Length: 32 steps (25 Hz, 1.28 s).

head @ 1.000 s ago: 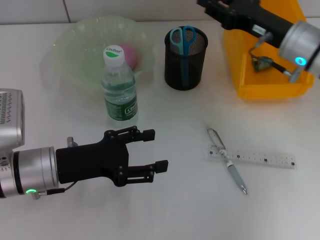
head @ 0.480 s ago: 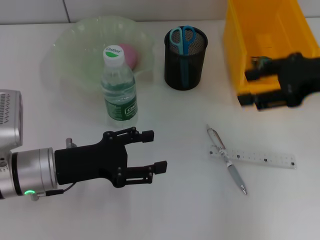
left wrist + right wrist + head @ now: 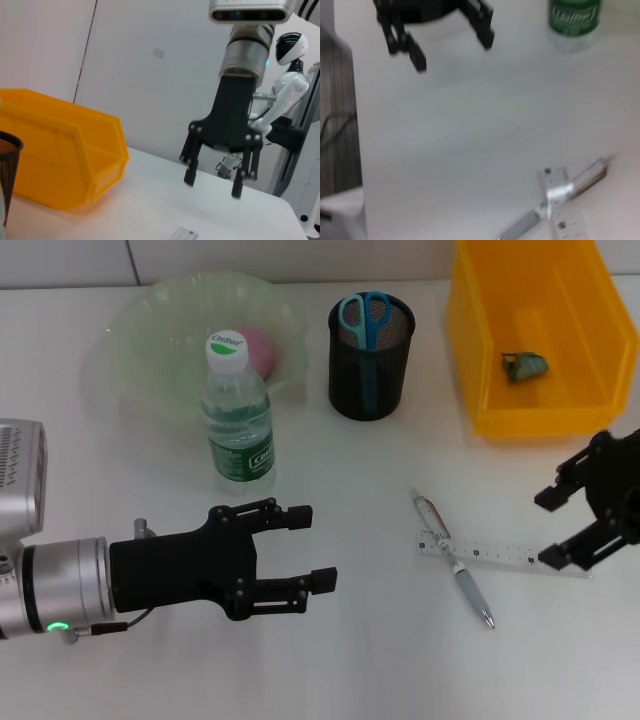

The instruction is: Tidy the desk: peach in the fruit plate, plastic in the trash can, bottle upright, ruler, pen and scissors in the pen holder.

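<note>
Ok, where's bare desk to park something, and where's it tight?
Free: the stretch between the left gripper and the pen, and between the pen holder and pen. Tight: pen lies across the ruler with the right gripper at its end; bottle beside fruit plate.

Peach [image 3: 258,348]: pink, in green plate [image 3: 150,335]. Bottle [image 3: 238,420]: upright, capped, just before plate. Scissors [image 3: 365,320]: blue handles up, in black mesh holder [image 3: 371,370]. Plastic [image 3: 524,366]: crumpled, inside yellow bin [image 3: 480,360]. Pen [image 3: 455,562]: silver, lying diagonally across clear ruler [image 3: 520,555], both flat on surface [image 3: 380,660].
</note>
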{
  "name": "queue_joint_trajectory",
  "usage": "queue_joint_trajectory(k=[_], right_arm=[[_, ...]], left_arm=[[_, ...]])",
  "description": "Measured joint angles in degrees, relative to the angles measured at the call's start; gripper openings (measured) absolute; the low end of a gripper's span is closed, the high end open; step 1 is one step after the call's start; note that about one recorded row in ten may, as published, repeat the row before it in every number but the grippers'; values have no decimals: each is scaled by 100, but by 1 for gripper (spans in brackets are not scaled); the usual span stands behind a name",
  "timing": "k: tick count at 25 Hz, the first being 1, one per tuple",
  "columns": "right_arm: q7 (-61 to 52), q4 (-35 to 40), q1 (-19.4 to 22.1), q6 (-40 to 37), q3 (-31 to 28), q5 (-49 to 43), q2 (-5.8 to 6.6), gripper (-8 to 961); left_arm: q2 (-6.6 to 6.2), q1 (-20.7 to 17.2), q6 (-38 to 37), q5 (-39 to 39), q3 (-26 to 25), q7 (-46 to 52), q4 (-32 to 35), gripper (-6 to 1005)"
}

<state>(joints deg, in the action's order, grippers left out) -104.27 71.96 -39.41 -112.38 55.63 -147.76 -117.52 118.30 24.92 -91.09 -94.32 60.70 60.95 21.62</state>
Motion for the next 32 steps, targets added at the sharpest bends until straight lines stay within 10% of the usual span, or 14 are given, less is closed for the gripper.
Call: queue_joint_trajectory(k=[14, 32], right_arm=[[602, -1244, -233, 1949, 1498, -286, -150, 690], [728, -1865, -417, 2289, 1658, -278, -174, 687]], left_arm=[[10, 28, -128, -34, 30, 109, 0, 813], [35, 85, -93, -33, 30, 214, 0, 813]])
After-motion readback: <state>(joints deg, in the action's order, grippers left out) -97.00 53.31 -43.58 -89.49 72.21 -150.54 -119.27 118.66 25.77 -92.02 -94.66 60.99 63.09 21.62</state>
